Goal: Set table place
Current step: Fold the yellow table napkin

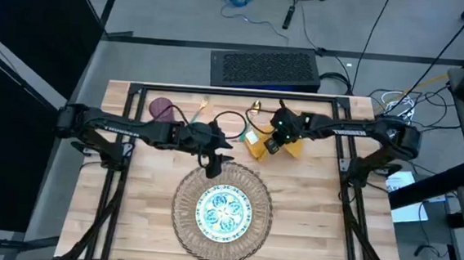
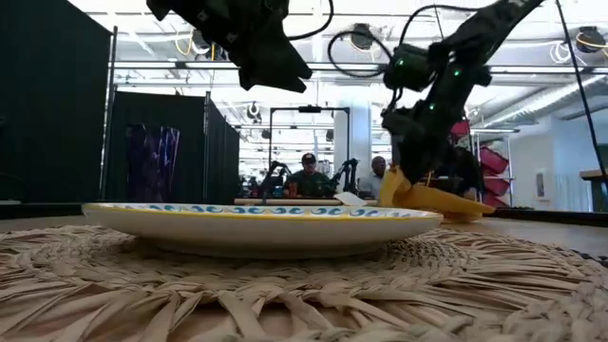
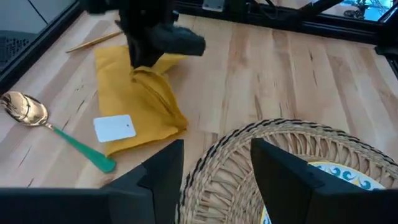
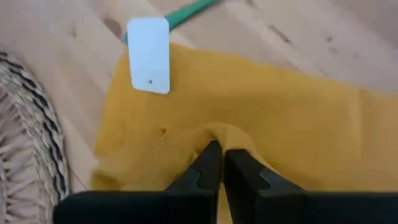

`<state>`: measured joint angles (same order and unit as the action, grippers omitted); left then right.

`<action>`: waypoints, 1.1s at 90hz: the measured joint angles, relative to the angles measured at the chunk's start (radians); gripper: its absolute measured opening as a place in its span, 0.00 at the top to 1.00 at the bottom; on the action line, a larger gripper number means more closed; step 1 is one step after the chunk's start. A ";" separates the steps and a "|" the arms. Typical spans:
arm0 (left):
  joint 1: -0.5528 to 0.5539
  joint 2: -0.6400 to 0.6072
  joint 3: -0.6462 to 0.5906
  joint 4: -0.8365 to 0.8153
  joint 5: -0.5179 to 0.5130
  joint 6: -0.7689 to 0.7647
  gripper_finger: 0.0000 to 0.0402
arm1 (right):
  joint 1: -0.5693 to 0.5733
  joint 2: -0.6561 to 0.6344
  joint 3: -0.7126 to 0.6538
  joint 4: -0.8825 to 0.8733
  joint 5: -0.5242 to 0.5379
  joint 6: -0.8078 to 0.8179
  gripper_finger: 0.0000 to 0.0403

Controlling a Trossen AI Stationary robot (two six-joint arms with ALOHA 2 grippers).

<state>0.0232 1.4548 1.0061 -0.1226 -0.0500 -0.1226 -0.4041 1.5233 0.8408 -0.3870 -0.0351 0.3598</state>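
Yellow cloth napkin [image 4: 261,124] bunches into a soft fold — pinched by the right hand [image 4: 219,163] — beside the round wicker mat [image 4: 31,137].

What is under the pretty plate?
The plate sits on the round woven mat, which spreads out past it all around. The mat lies on the wooden table. Whatever is right beneath the plate's middle is covered, so only the mat's outer ring shows.

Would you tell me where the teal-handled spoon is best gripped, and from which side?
Probably from above, at mid-handle: the spoon lies flat on the table beside the yellow napkin, its slim handle bare. The open left gripper is nearest; the right gripper is shut on the napkin.
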 joint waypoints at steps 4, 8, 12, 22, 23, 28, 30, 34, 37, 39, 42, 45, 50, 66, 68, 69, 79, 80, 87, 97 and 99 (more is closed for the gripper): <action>0.007 0.000 0.000 0.000 -0.005 0.000 0.57 | -0.002 0.021 0.013 0.003 -0.018 -0.014 1.00; 0.011 0.000 0.000 0.000 -0.006 0.000 0.57 | -0.001 0.041 0.023 0.003 -0.025 -0.028 1.00; 0.012 0.000 0.000 0.002 -0.009 0.000 0.57 | -0.001 0.059 0.034 0.001 -0.025 -0.040 1.00; 0.015 0.000 0.000 0.022 -0.010 0.007 0.57 | -0.002 0.099 0.070 0.003 -0.024 -0.077 1.00; 0.016 0.000 0.000 0.024 -0.010 0.008 0.57 | -0.002 0.103 0.074 0.003 -0.024 -0.080 1.00; 0.020 0.006 0.000 0.052 -0.010 0.013 0.57 | -0.002 0.118 0.096 0.003 -0.022 -0.092 1.00; 0.022 0.011 0.000 0.069 -0.010 0.021 0.57 | -0.002 0.120 0.105 0.003 -0.022 -0.095 1.00; 0.023 0.017 0.001 0.083 -0.010 0.033 0.57 | -0.002 0.124 0.125 0.001 -0.021 -0.111 0.99; 0.023 0.022 0.001 0.091 -0.010 0.040 0.57 | -0.002 0.124 0.143 -0.001 -0.020 -0.122 0.97; 0.022 0.028 0.001 0.101 -0.010 0.049 0.57 | -0.001 0.124 0.155 -0.005 -0.020 -0.129 0.95; 0.021 0.038 0.001 0.124 -0.010 0.058 0.57 | -0.001 0.124 0.172 -0.014 -0.020 -0.138 0.93; 0.021 0.043 0.002 0.126 -0.009 0.061 0.57 | -0.001 0.124 0.189 -0.031 -0.020 -0.142 0.90; 0.022 0.054 0.002 0.117 -0.009 0.060 0.57 | -0.002 0.124 0.219 -0.069 -0.019 -0.144 0.84; 0.024 0.096 0.002 0.127 -0.009 0.053 0.57 | -0.002 0.124 0.253 -0.150 -0.042 -0.153 0.63; 0.022 0.100 0.001 0.135 -0.009 0.053 0.57 | -0.002 0.124 0.253 -0.153 -0.043 -0.157 0.61; 0.022 0.103 0.001 0.141 -0.009 0.053 0.57 | -0.002 0.124 0.254 -0.155 -0.043 -0.158 0.60; 0.025 0.139 0.001 0.209 -0.008 0.075 0.57 | -0.003 0.123 0.254 -0.163 -0.044 -0.174 0.51; 0.026 0.144 0.001 0.218 -0.008 0.077 0.57 | -0.003 0.123 0.254 -0.163 -0.044 -0.175 0.50; 0.037 0.180 0.001 0.256 -0.008 0.080 0.57 | -0.003 0.117 0.259 -0.158 -0.044 -0.182 0.47; 0.055 0.236 0.014 0.267 -0.009 0.081 0.57 | -0.008 0.109 0.285 -0.143 -0.046 -0.196 0.44; 0.059 0.246 0.018 0.273 -0.009 0.081 0.57 | -0.011 0.109 0.293 -0.138 -0.049 -0.196 0.43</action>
<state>0.0820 1.7008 1.0238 0.1505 -0.0593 -0.0421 -0.4154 1.6321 1.1339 -0.5250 -0.0844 0.1638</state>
